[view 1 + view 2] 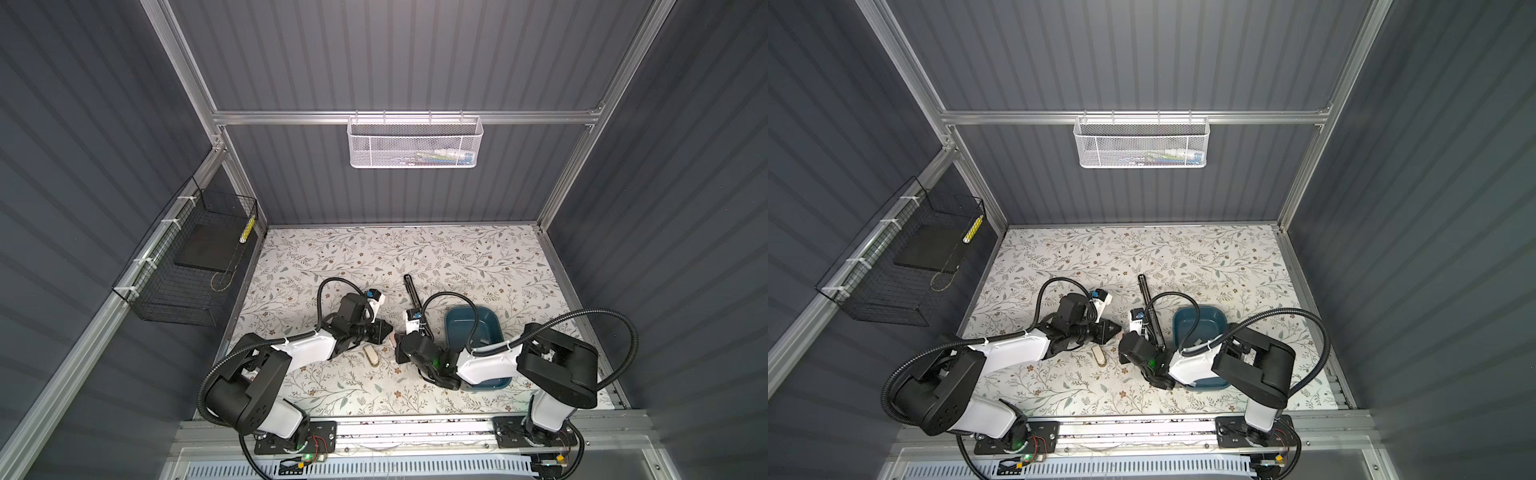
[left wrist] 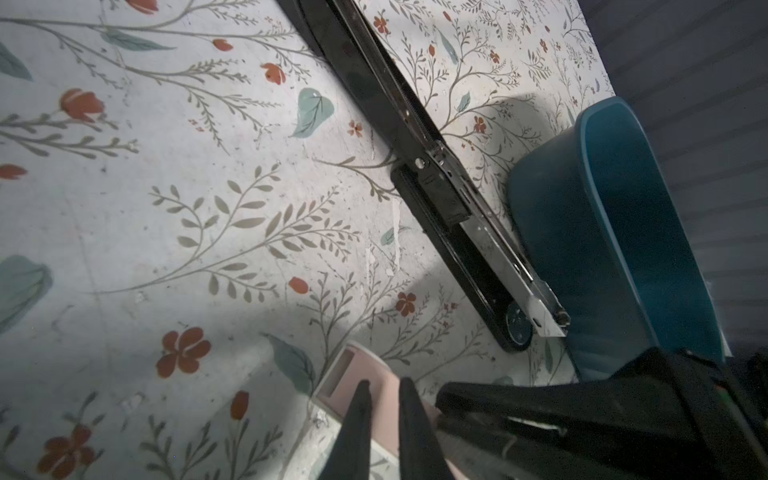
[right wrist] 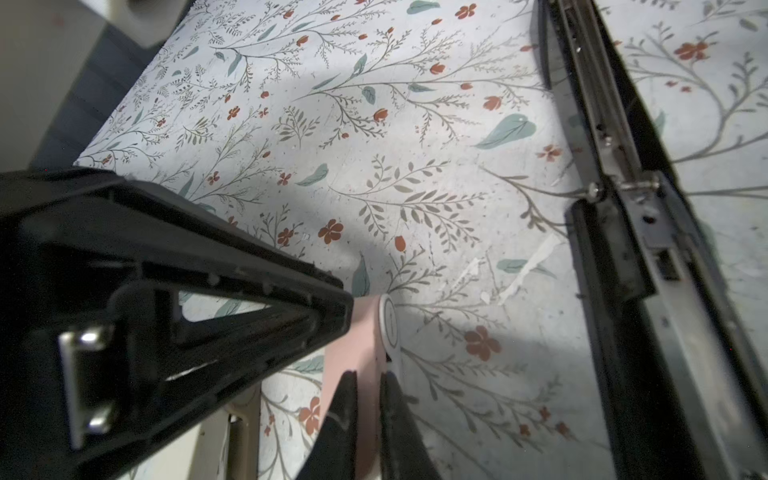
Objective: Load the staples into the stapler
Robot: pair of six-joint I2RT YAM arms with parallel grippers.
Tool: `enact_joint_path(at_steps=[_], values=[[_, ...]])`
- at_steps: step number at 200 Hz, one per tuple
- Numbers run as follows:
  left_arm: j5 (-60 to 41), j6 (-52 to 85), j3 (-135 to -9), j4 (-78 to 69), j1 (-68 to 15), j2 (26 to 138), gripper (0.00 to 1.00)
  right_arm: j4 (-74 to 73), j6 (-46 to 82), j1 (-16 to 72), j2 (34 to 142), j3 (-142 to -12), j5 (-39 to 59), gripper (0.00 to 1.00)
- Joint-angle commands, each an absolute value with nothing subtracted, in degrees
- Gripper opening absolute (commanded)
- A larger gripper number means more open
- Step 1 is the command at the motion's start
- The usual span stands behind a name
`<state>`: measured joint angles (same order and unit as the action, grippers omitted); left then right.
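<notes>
A small pink stapler [image 2: 353,368] with a white base lies on the flowered table between both arms; in a top view only a sliver of it [image 1: 392,341] shows. My left gripper [image 2: 384,386] is shut on one end of it, with pink showing between the fingers. My right gripper [image 3: 368,376] is shut on the other end, beside the stapler's round white tip [image 3: 388,328]. The two grippers meet nose to nose at mid-table, left [image 1: 388,329] and right [image 1: 398,345]. The staples do not show in any view.
A long black stapler [image 1: 410,291] lies swung open just behind the grippers, its silver magazine [image 2: 498,253] bare. A beige small stapler [image 1: 371,357] lies in front of them. A blue tub [image 1: 457,316] stands to the right, partly under the right arm. Baskets hang on the walls.
</notes>
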<state>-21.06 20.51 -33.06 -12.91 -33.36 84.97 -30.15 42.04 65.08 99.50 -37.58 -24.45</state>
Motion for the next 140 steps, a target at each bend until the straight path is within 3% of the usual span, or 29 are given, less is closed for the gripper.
enact_joint_path(at_steps=[1, 108, 140], values=[[-22.0, 19.25, -34.7, -12.72, -33.75, 85.92, 0.16, -17.23, 42.97, 66.04, 103.0, -32.97, -21.34, 0.14], [-21.45, 19.47, -35.46, -11.1, -33.84, 86.76, 0.16, -18.57, 47.78, 67.78, 106.4, -31.29, -20.72, 0.12], [-21.19, 19.46, -35.51, -11.25, -33.84, 86.63, 0.16, -18.4, 46.85, 67.86, 105.2, -31.5, -20.77, 0.16]])
